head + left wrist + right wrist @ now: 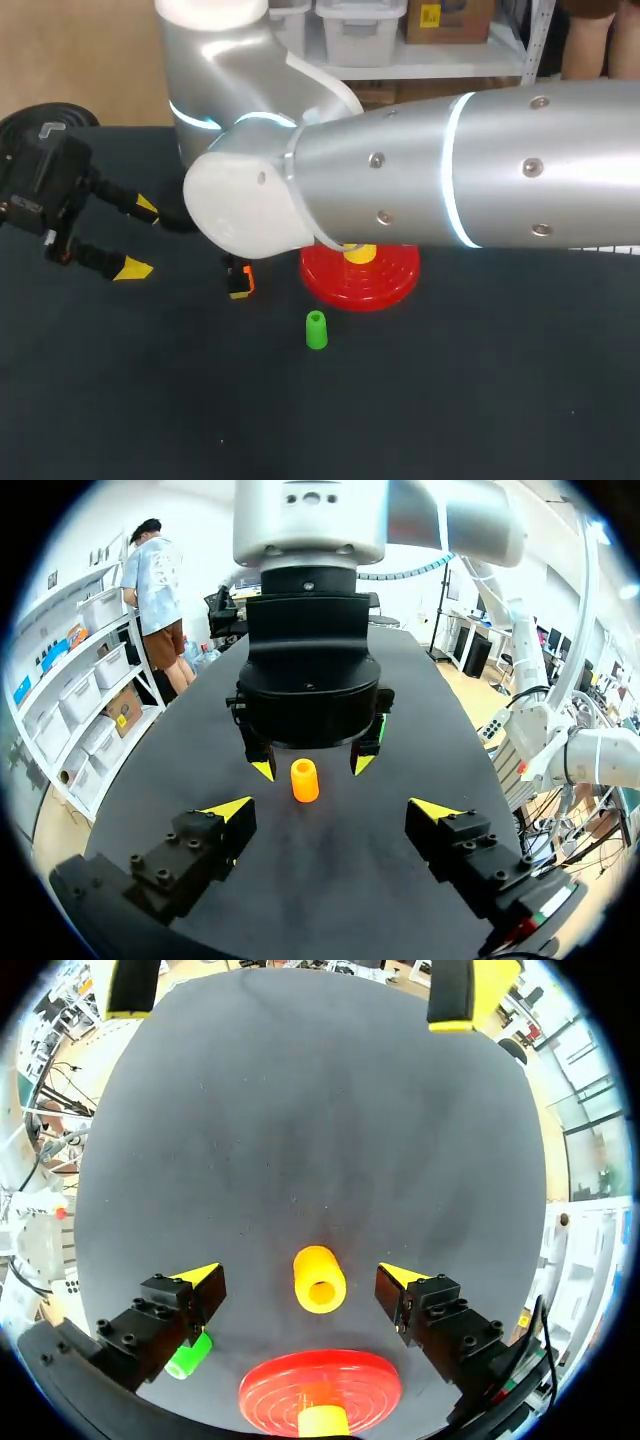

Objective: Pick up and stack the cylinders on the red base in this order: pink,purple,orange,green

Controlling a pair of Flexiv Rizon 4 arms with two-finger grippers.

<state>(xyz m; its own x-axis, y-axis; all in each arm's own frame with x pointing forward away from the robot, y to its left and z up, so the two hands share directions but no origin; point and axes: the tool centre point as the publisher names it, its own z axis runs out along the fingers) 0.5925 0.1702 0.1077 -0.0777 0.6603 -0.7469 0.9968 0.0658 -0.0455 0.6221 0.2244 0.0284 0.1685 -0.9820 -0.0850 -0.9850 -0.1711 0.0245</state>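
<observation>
Right gripper (298, 1274) is hovering spread around the orange cylinder (320, 1278), its fingers not touching it.
Nearest, the green cylinder (316, 330) is standing upright on the table (480, 400), near the base and apart from it; in the right wrist view a finger of the right gripper is partly covering it. Past it, the red base (385, 285) is sitting with a yellow peg (360, 252) sticking up at its middle, half hidden under the right arm (480, 170). Just beside the base, on its left, the orange cylinder is standing upright on the table between the right gripper's open fingers, with a gap on each side. Farther left, the left gripper (140, 238) is hanging with fingers spread, gripping nothing, well apart from the orange cylinder and pointing toward it.
</observation>
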